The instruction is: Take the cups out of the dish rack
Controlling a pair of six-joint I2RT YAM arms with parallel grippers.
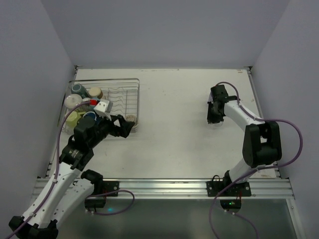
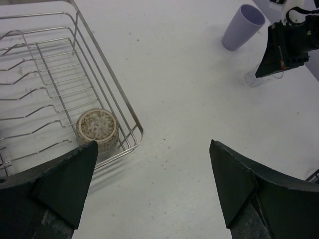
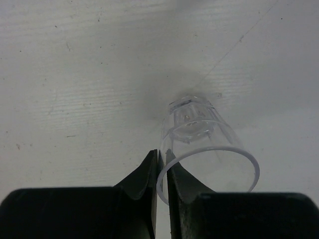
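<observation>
The silver wire dish rack [image 1: 130, 85] stands at the far left and also shows in the left wrist view [image 2: 107, 84]. A tan speckled cup [image 2: 97, 128] sits upside down in its near right corner [image 1: 130, 119]. Several more cups cluster at the rack's left end, among them dark teal [image 1: 77, 89] and pale yellow [image 1: 73, 118]. My left gripper [image 2: 153, 149] is open and empty, over that corner. My right gripper [image 3: 162, 164] is shut on the rim of a clear tumbler [image 3: 199, 134] whose base is at the table.
A lavender cup [image 2: 242, 27] stands upright on the table at the far right, just beyond my right gripper [image 2: 279, 47]. White walls close in the table on the left, back and right. A metal rail [image 1: 164, 186] runs along the near edge.
</observation>
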